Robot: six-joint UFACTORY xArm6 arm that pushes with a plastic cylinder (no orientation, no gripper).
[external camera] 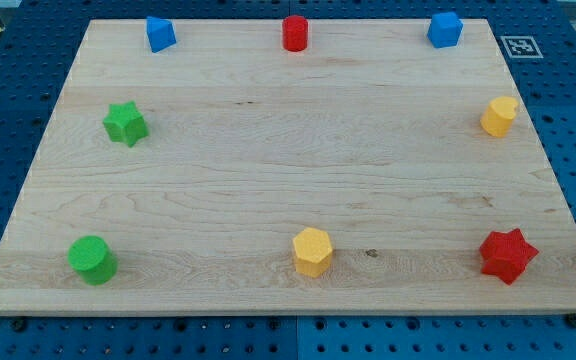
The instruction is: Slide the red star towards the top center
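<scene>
The red star (508, 255) lies near the board's bottom right corner. A red cylinder (295, 33) stands at the top centre of the wooden board (268, 170). My rod and its tip do not show in the camera view, so I cannot place the tip relative to any block.
A blue block (160, 33) sits at the top left and a blue cube (445, 29) at the top right. A yellow heart (499, 116) is at the right edge, a yellow hexagon (312, 250) at the bottom centre, a green star (125, 123) at the left, a green cylinder (92, 260) at the bottom left.
</scene>
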